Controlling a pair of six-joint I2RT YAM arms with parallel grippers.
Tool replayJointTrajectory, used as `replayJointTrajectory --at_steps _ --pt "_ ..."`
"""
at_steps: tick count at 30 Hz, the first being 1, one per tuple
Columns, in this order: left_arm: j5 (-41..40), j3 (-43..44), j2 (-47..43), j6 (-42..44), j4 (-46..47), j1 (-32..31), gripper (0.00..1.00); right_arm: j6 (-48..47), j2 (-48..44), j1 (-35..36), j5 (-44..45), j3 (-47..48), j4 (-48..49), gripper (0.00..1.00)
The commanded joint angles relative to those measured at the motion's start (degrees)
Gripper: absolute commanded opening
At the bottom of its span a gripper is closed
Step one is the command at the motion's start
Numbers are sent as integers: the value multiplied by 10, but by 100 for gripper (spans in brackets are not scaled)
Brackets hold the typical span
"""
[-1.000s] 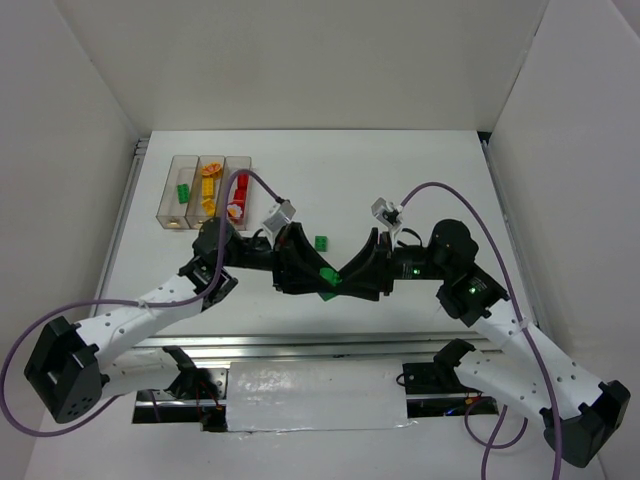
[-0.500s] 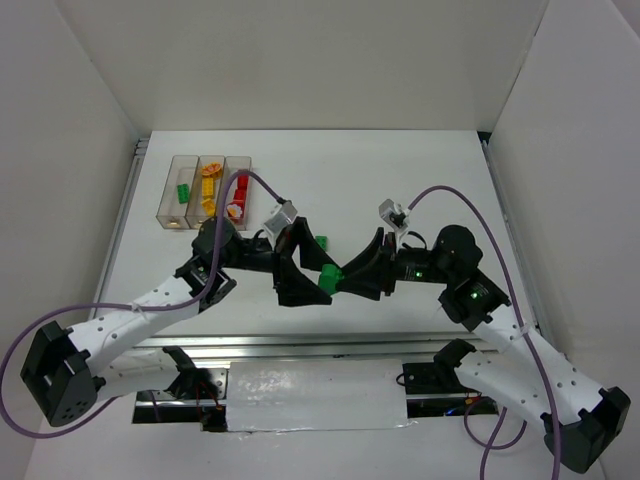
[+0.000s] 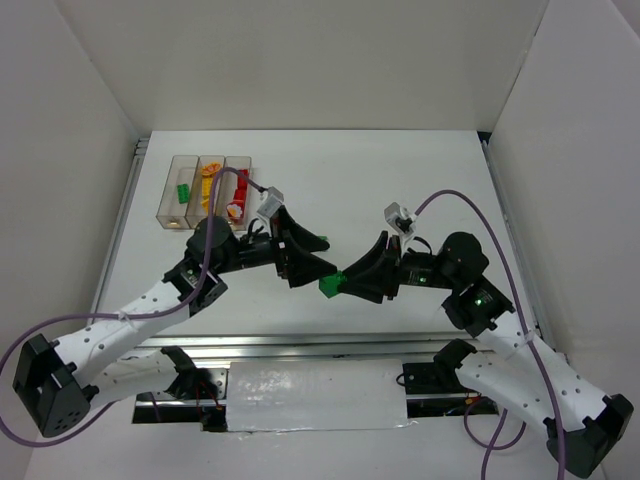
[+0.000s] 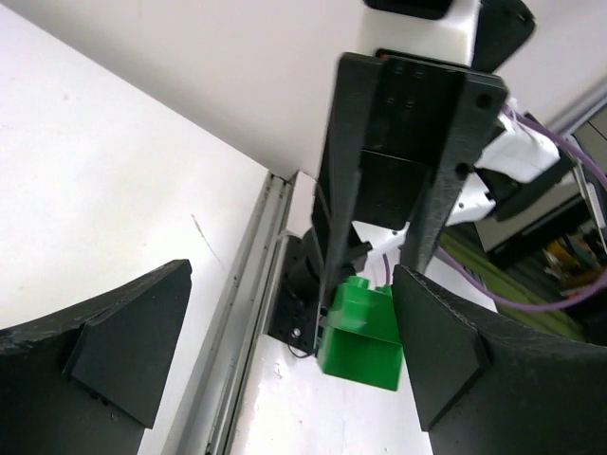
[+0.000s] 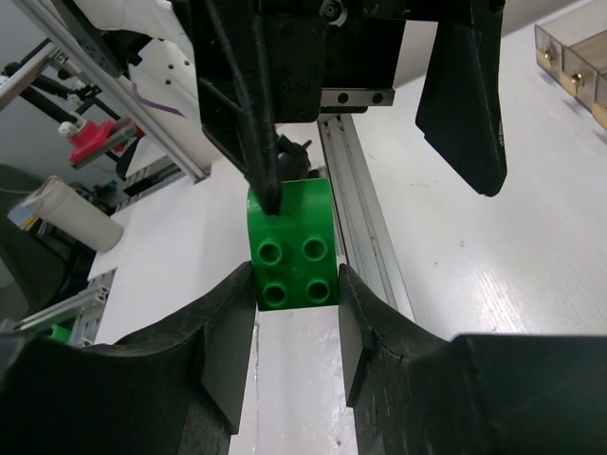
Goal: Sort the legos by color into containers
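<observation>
Since the last frame my left gripper [image 3: 322,254] has backed away from the green lego [image 3: 330,285] toward the containers [image 3: 205,190], and its jaws now stand wide apart with nothing between them. My right gripper [image 5: 293,277] is clamped on that green lego, a finger pressed against each side, holding it over the near part of the table [image 3: 400,170] between the two arms. In the clear containers at far left, a second green lego [image 3: 183,190] sits in the left bin, yellow legos [image 3: 207,188] in the middle and red legos [image 3: 238,196] in the right.
</observation>
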Motion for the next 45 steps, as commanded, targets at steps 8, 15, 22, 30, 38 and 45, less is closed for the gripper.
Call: replayJointTrajectory --at_steps 8,15,22,30,38,45 --pt "28 -27 -32 -4 61 1 100 11 -27 -2 35 3 48 0" --pt "21 -42 -61 -13 87 3 100 16 -13 -6 31 8 51 0" --pt "-49 -4 -64 -8 31 9 100 22 5 -6 8 1 70 0" --pt "-62 -18 -97 -5 41 19 99 56 6 -39 81 -3 76 0" --pt "39 -51 -59 -55 140 19 99 86 27 -52 -14 13 156 0" --pt "54 -40 -31 -82 183 14 97 95 27 -53 -9 16 168 0"
